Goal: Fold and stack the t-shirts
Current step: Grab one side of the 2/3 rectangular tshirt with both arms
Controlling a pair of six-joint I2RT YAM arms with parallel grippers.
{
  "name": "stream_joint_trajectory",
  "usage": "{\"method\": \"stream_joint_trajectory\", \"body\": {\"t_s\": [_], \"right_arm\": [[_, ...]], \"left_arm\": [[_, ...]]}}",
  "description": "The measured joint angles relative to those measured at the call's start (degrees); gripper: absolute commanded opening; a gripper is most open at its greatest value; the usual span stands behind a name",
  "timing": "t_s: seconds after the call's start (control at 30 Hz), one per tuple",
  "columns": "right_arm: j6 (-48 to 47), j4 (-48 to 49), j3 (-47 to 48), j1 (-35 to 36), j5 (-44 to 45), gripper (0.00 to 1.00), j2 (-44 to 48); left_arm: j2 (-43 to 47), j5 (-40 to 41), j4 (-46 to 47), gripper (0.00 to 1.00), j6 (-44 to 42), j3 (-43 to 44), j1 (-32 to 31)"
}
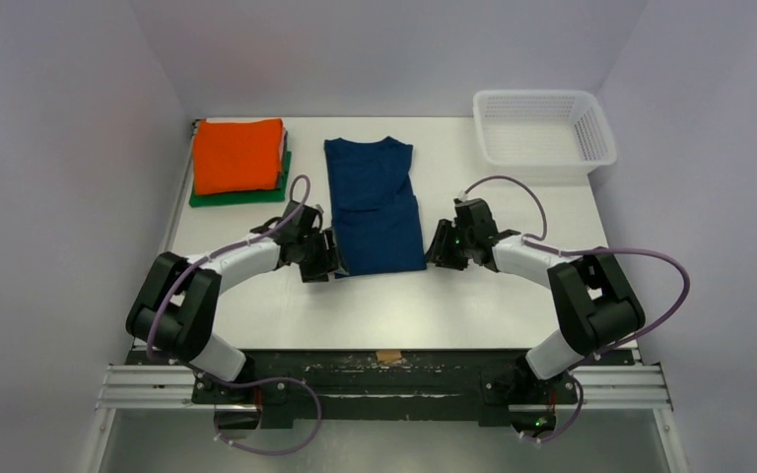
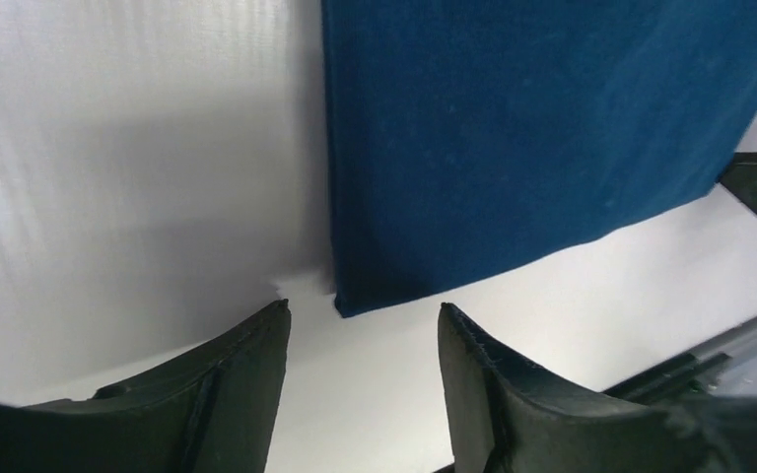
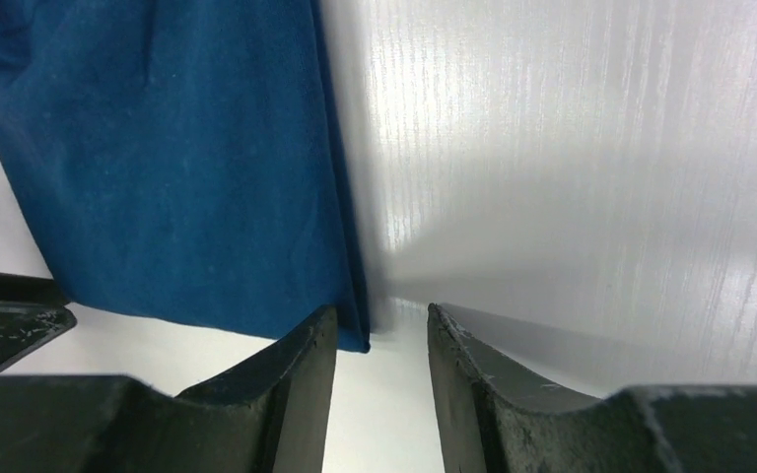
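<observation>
A navy blue t-shirt point(image 1: 375, 205) lies flat in a long narrow fold on the white table; no print shows. My left gripper point(image 1: 329, 258) is open just off the shirt's near left corner; in the left wrist view that corner point(image 2: 355, 296) sits just beyond the gap between my fingers point(image 2: 363, 313). My right gripper point(image 1: 438, 246) is open at the near right corner; in the right wrist view that corner point(image 3: 355, 330) sits just inside my left fingertip, partly in the gap point(image 3: 382, 313). A folded orange shirt point(image 1: 238, 155) lies on a green one point(image 1: 239, 196) at back left.
A white plastic mesh basket point(image 1: 544, 126) stands at the back right corner of the table point(image 1: 384, 305). White walls enclose the table on three sides. The arms' base rail point(image 1: 384, 379) runs along the near edge.
</observation>
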State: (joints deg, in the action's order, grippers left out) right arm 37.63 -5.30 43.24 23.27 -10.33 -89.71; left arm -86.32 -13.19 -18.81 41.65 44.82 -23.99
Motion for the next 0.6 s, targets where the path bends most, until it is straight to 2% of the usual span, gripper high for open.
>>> {"method": "stream_joint_trajectory", "body": {"t_s": [0.13,0.27,0.33,0.37,0.5,0.53,0.6], "right_arm": [[0.57,1.68,-0.52,0.13,-1.33,0.34,-0.42],[0.98,3.52,-0.52,1.07,-2.60,0.31,-1.46],[1.03,4.17,-0.52,1.57,-2.91,0.26,-1.86],[1.07,4.39,-0.52,1.79,-2.95,0.24,-2.03],[1.36,5.01,-0.50,2.36,-3.39,0.10,-2.75],[1.38,4.98,-0.50,2.58,-3.45,0.03,-2.82],[1.44,4.70,-0.52,3.37,-3.34,0.00,-2.93]], "left_arm": [[-3.43,-1.88,2.49,0.41,1.14,0.76,-0.11],[-5.88,-3.19,4.35,0.25,1.60,1.84,-0.11],[-6.95,-3.72,4.90,0.12,1.81,2.19,-0.11],[-7.43,-3.80,5.20,0.01,1.81,2.29,-0.15],[-8.26,-4.15,5.79,0.00,2.19,2.54,-0.15],[-8.26,-4.13,5.81,0.00,2.16,2.56,-0.17],[-8.24,-4.13,5.90,0.00,2.14,2.54,-0.17]]}}
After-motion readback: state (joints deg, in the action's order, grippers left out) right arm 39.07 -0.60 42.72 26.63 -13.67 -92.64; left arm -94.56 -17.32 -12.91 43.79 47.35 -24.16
